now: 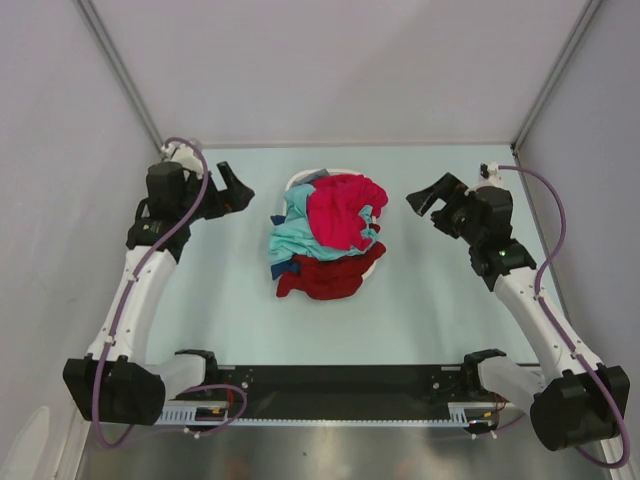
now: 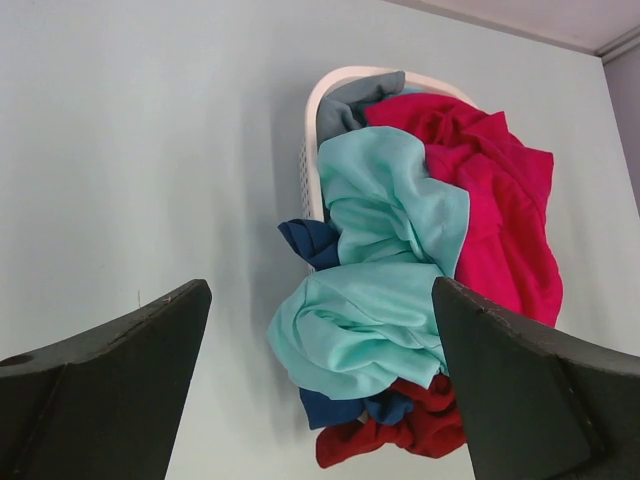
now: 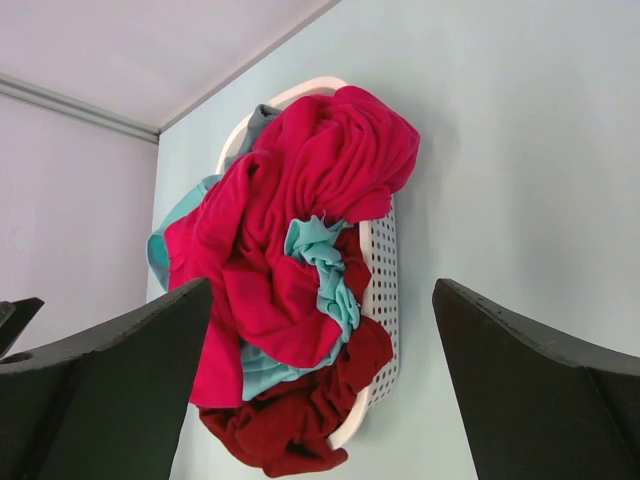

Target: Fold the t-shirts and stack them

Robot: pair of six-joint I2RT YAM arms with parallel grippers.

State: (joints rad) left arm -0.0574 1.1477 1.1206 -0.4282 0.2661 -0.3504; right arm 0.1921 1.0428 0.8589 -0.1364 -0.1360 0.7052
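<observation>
Nothing picked yet: left gripper point(image 1: 236, 192) and right gripper point(image 1: 428, 203) hang either side, jaws wide, empty. Centre frame, dark maroon t-shirt point(image 1: 325, 280), light teal t-shirt point(image 1: 292, 235) and crimson-pink t-shirt point(image 1: 343, 212) spill from a small white plastic basket point(image 3: 382, 280) on the pale worktop point(image 1: 220, 300). Next, likely: pinch one, lift clear.

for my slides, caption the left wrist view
Open left gripper faces a white basket heaped with teal, crimson-pink, blue and maroon t-shirts.

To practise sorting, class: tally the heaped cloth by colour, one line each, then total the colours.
Crimson-pink shirt: 1
Light teal shirt: 1
Dark maroon shirt: 1
Dark blue cloth: 1
Grey cloth: 1
Total: 5 colours
</observation>
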